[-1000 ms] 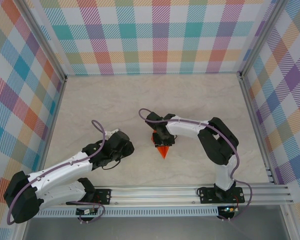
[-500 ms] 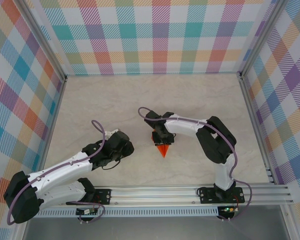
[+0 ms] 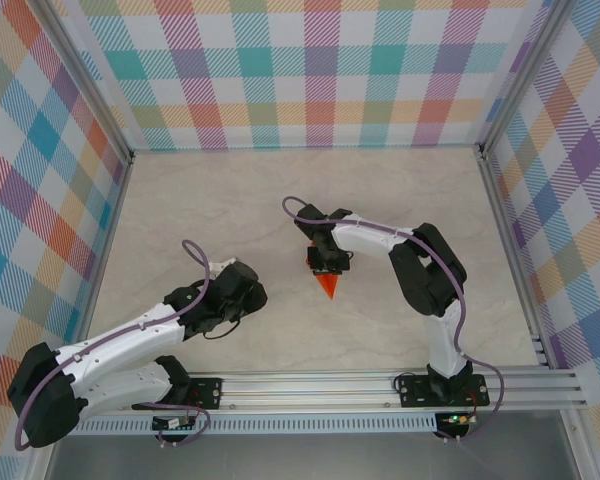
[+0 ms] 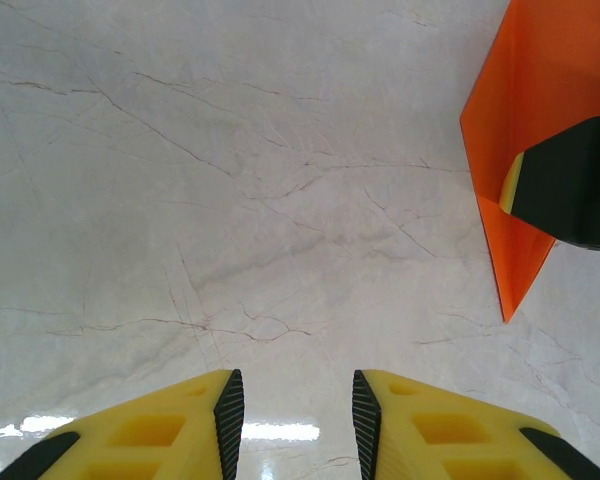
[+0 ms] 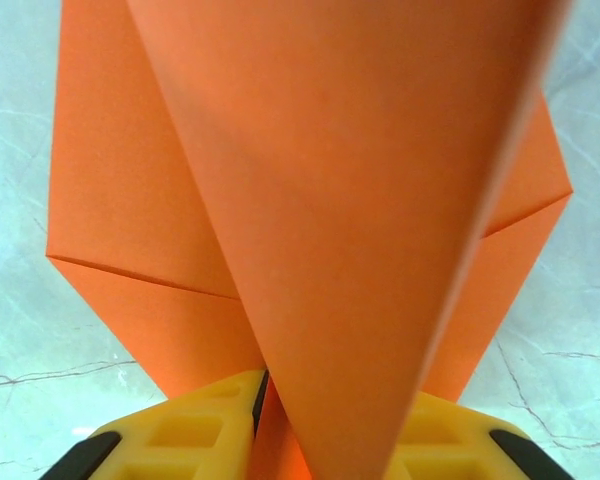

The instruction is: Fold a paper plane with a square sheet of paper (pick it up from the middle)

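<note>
We see the pale marble worktop (image 3: 230, 200). Near its middle is the bright orange folded paper sheet (image 3: 329, 288), tip toward the near edge, between the parted fingers of the right claw (image 5: 270, 405). The left claw (image 4: 291, 410) hovers well apart, partly open, holding nothing.

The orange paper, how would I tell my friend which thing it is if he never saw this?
Find the pale marble table inside the checkered walls, then follow the right arm to its tip near the middle. The orange paper lies there between yellow fingers. It is the one bright orange thing, folded to a sharp point.
</note>
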`<control>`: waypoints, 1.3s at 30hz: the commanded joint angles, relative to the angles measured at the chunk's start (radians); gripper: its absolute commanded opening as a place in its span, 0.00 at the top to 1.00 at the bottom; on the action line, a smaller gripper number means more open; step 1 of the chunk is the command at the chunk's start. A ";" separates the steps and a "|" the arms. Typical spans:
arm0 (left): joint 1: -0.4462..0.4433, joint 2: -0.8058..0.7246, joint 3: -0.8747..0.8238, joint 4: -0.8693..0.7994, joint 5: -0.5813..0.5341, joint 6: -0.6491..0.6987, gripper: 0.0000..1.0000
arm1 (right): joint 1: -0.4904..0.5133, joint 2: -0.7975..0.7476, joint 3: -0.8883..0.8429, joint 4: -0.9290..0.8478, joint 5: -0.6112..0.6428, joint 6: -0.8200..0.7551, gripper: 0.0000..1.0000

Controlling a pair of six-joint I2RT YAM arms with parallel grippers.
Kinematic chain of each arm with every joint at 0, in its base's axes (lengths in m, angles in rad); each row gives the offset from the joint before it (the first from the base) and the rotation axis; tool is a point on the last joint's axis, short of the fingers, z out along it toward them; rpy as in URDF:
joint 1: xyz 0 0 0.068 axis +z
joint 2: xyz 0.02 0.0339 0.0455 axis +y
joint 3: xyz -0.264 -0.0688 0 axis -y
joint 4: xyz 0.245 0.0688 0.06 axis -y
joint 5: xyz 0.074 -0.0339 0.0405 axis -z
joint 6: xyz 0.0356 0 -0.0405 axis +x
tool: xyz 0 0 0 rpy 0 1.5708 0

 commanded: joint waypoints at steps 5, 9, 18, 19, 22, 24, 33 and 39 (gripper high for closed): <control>0.024 -0.032 0.010 -0.066 -0.042 0.015 0.63 | -0.001 0.013 -0.011 0.018 -0.051 0.018 0.72; 0.025 -0.049 0.016 -0.087 -0.069 0.028 0.62 | -0.001 -0.063 -0.019 0.016 -0.053 -0.003 0.64; 0.031 -0.094 0.023 -0.133 -0.116 0.054 0.58 | -0.001 -0.321 -0.099 0.024 -0.001 -0.030 0.34; 0.032 -0.096 0.023 -0.137 -0.123 0.060 0.57 | -0.001 -0.358 -0.107 0.019 0.025 -0.033 0.32; 0.039 -0.100 0.029 -0.148 -0.143 0.083 0.55 | -0.002 -0.469 -0.142 0.015 0.131 -0.055 0.25; 0.044 -0.103 0.040 -0.164 -0.168 0.106 0.51 | -0.004 -0.558 -0.174 0.013 0.238 -0.072 0.18; 0.160 -0.149 0.039 -0.122 -0.308 0.361 0.11 | -0.227 -0.893 -0.520 0.288 0.635 -0.341 0.07; 0.415 -0.073 0.058 -0.009 -0.270 0.524 0.01 | -0.466 -0.895 -0.820 0.727 0.444 -0.539 0.00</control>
